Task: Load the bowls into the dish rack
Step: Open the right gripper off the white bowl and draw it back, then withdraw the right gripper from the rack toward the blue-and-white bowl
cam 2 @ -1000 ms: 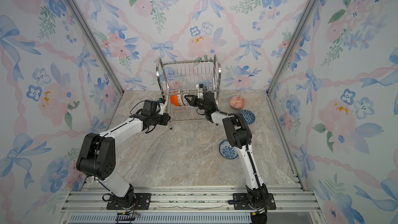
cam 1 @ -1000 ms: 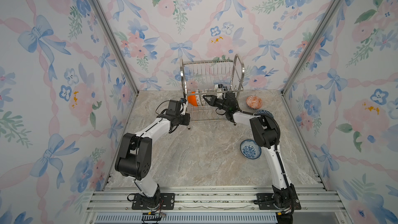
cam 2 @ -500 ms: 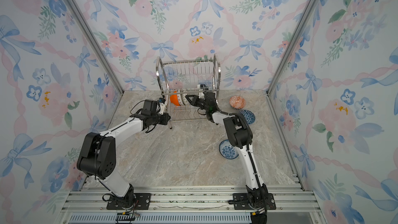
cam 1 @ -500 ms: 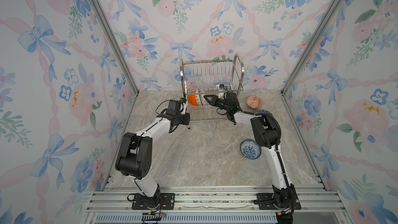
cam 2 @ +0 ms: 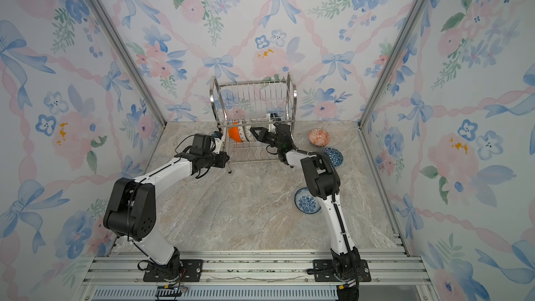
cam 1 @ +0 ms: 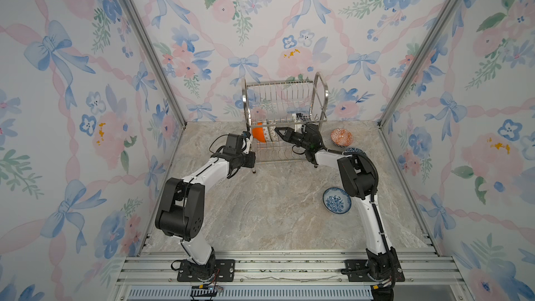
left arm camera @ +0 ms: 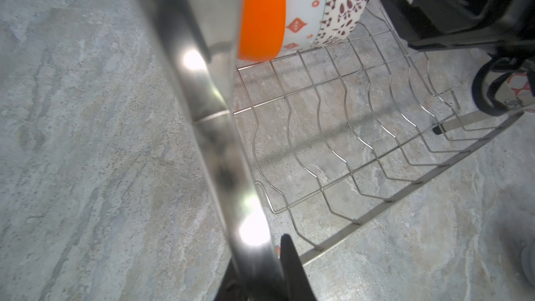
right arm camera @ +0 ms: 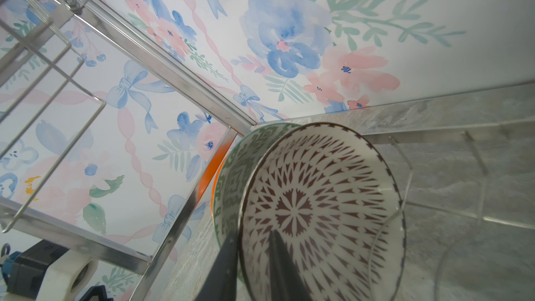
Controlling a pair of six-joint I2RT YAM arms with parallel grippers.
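Note:
The dish rack stands at the back of the table. Three bowls stand on edge at the left end of its lower shelf: a plain orange bowl, a green-white bowl, and a white bowl with dark lattice. My right gripper reaches into the rack. It is open, one finger on each side of the lattice bowl's rim, with a gap at the inner finger. My left gripper is shut on the rack's left side frame.
Three more bowls lie on the marble table right of the rack: an orange-red patterned bowl, a dark-blue triangle bowl partly behind my right arm, and a blue-white floral bowl nearer the front. The rack's upper shelf holds nothing.
The right jaws have spread slightly around the lattice bowl's rim. Both arms have stayed almost in place, and the left grip on the rack frame is unchanged.

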